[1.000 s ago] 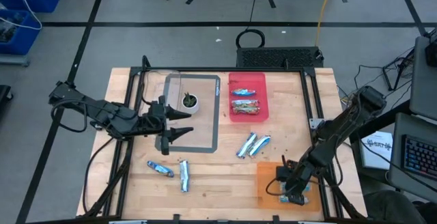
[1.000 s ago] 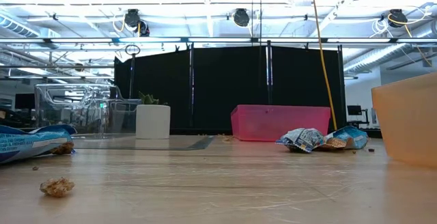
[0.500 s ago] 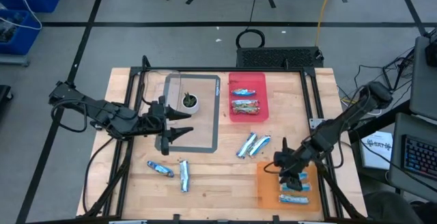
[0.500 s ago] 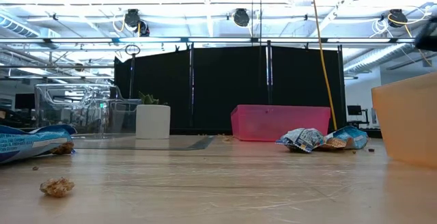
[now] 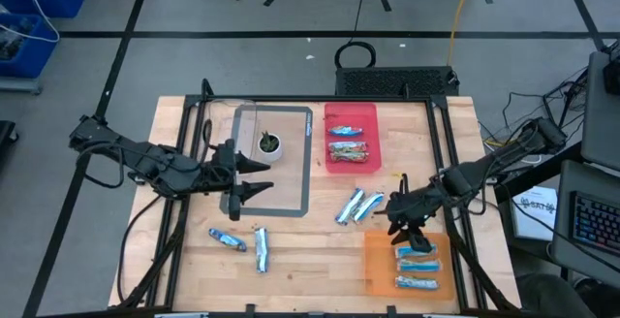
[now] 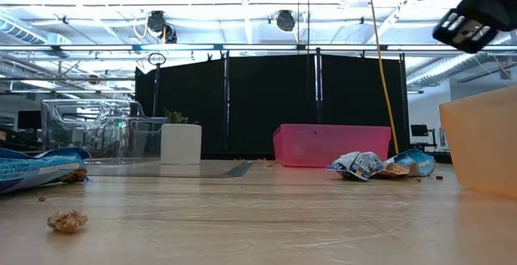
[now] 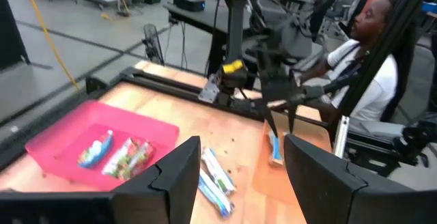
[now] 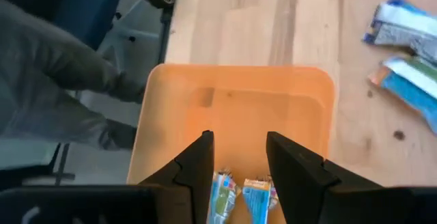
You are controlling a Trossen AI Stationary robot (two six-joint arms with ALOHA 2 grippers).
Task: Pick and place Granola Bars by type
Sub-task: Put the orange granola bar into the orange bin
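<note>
From my right wrist camera, two of the blue bars in the orange bin are cut off by the picture's edge. Down low, my right claw is half out of the picture, so I can't see its fingers.

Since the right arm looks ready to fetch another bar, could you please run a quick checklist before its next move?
1. Right end effector empty, fingers apart: ok; the right wrist view shows nothing between them.
2. Dropped bars inside the orange bin: ok; three blue bars lie in it.
3. Next target reachable: ok; a pair of blue bars lies on the table just beside the right end effector.
4. Left end effector out of the way: ok; it hangs over the clear tray, far from the pair.
5. Pink bin sorted by type: cannot tell.
6. Two bars at the front left unsorted: not ok.
</note>
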